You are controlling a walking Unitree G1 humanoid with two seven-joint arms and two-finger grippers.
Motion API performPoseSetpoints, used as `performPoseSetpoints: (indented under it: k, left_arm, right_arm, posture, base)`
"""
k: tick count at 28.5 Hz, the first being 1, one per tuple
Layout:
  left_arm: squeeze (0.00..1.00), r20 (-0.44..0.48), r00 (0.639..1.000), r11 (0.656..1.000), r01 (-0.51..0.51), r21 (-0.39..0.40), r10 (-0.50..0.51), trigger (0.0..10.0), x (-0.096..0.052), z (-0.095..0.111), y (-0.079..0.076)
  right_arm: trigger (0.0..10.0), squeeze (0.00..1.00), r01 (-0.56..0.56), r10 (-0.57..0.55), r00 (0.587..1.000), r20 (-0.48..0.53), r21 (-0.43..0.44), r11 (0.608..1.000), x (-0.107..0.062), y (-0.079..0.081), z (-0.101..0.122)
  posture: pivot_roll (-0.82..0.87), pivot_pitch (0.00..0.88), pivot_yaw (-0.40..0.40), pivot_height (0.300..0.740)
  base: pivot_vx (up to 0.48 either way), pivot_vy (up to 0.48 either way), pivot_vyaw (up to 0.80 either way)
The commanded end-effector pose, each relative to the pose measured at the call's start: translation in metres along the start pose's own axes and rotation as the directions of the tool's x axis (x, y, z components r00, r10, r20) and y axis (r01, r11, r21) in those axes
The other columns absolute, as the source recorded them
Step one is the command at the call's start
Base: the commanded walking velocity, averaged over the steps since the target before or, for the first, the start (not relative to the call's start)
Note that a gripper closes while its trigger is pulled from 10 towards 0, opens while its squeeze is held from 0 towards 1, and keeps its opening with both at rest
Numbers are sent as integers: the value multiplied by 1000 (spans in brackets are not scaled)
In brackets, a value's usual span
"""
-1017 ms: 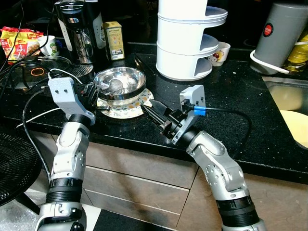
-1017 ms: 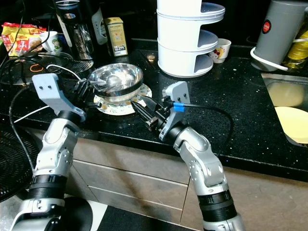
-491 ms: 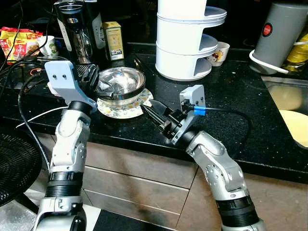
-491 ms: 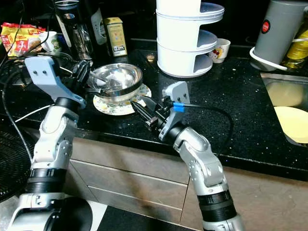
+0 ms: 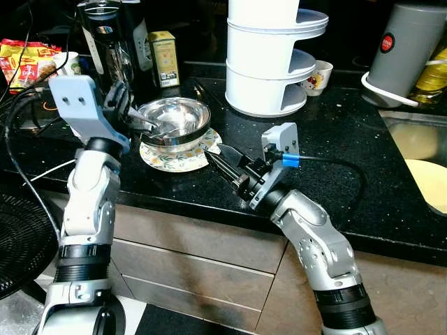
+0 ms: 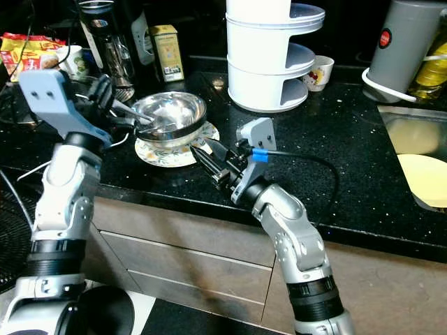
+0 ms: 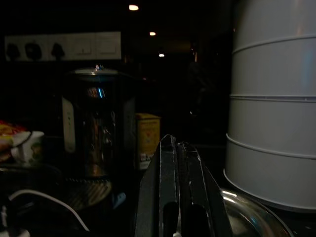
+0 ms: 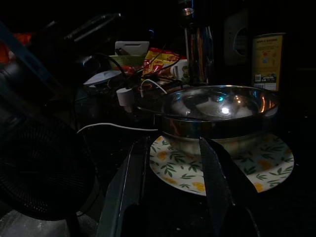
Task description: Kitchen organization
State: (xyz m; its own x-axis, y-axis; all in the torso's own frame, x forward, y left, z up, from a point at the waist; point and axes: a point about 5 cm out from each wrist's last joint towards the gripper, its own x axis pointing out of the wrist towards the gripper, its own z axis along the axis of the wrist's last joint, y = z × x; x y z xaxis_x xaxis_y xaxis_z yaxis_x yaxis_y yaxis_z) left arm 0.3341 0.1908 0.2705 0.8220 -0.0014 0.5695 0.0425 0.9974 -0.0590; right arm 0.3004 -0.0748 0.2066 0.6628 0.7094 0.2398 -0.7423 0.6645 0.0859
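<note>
The left tool (image 5: pixel 128 106), fingers pressed together, has risen beside the steel bowl (image 5: pixel 174 123). The right tool (image 5: pixel 218 159) stays spread at the floral plate (image 5: pixel 178 158) under that bowl on the tabletop (image 5: pixel 335 139). No label is readable.

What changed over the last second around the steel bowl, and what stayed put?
The left gripper rose higher beside the bowl, its jaws shut together. Nothing was taken hold of or let go. The bowl stayed on the plate, and the right gripper stayed at the plate's edge with its jaws open.
</note>
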Motion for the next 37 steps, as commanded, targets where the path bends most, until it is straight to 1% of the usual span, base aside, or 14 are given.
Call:
performPoseSetpoints:
  k: [1,9,10,11,12,13,14,16,24,25,26,27,28,37]
  left_arm:
    - [0,8,1000,1000,-15,23,15,0,2,5,6]
    - [0,-21,999,999,-34,35,35,0,0,1,7]
    - [0,-36,998,999,-40,37,42,5059,-1,-2,7]
    - [0,-54,997,998,-48,37,50,5059,-3,-5,7]
    - [0,-60,997,998,-52,33,54,10000,-4,-7,7]
    - [635,-66,996,998,-54,26,56,10000,-6,-8,7]
    - [635,-66,996,998,-54,26,56,10000,-6,-8,7]
    - [1000,-77,995,998,-63,-25,61,10000,-12,-11,5]
    - [1000,9,995,947,98,-305,-100,10000,-10,10,-18]
    - [0,36,988,937,153,-315,-149,10000,-8,17,-23]
    - [0,77,977,920,213,-328,-198,10000,-6,27,-28]
    - [0,108,968,911,248,-328,-224,2078,-5,34,-32]
    - [0,154,951,885,305,-351,-267,0,-4,45,-37]
    - [0,299,816,729,576,-370,-494,0,-9,83,-65]
  right_arm:
    - [10000,0,-3,3,1000,0,8,1000,1,0,-2]
    - [10000,0,-4,4,1000,-1,4,1000,2,0,-2]
    - [10000,0,-4,4,1000,-1,4,1000,1,0,-1]
    - [10000,0,-5,5,1000,-1,4,1000,1,0,-1]
    - [10000,0,-5,5,1000,-1,5,1000,1,0,-1]
    - [10000,0,-5,5,1000,-1,5,1000,1,0,-1]
    - [10000,0,-5,5,1000,-1,5,1000,1,0,-1]
    - [10000,0,-5,5,1000,-2,5,1000,1,0,-1]
    - [10000,0,-8,8,1000,-4,6,1000,3,-2,-1]
    - [10000,0,-9,9,1000,-4,5,1000,3,-2,-1]
    - [10000,0,-9,9,1000,-4,5,1000,3,-2,-1]
    - [10000,0,-9,9,1000,-4,5,1000,3,-2,-1]
    - [10000,0,-10,10,1000,-5,5,1000,3,-2,-1]
    - [10000,0,-16,16,1000,-6,11,1000,3,-2,-2]
  posture:
    - [38,0,7,740]
    - [37,0,7,740]
    - [36,0,7,740]
    - [36,0,7,740]
    - [37,0,5,740]
    - [36,0,4,740]
    - [36,0,4,740]
    - [36,0,4,740]
    - [39,0,-2,740]
    - [37,0,-1,740]
    - [40,0,-3,740]
    - [41,0,-4,740]
    - [42,0,-3,740]
    - [41,0,-11,740]
  base:
    - [0,0,0]
    - [0,0,0]
    - [0,0,0]
    - [0,0,0]
    - [0,0,0]
    - [0,0,0]
    - [0,0,0]
    - [0,0,0]
    - [0,0,0]
    - [0,0,0]
    - [0,0,0]
    - [0,0,0]
    - [0,0,0]
    - [0,0,0]
